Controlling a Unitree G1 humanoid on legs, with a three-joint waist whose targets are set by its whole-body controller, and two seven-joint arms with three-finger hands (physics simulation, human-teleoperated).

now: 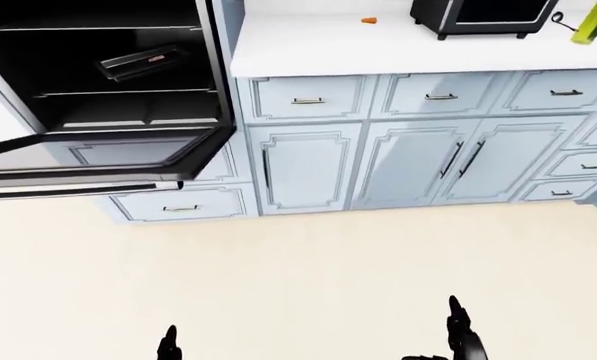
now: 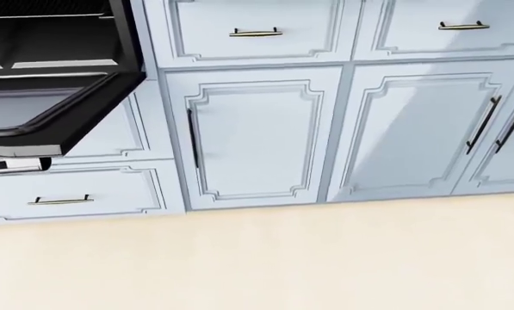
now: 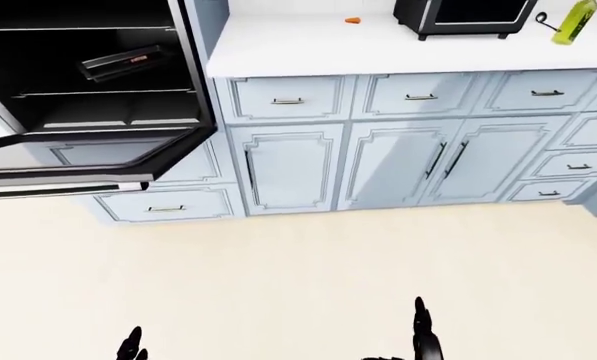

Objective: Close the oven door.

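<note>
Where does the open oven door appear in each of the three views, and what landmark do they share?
Left-eye view: oven door, left edge, hanging open.
Head view: only its corner, upper left.
Right-eye view: left edge, open.
Shared landmark: the drawer just under the door.
</note>
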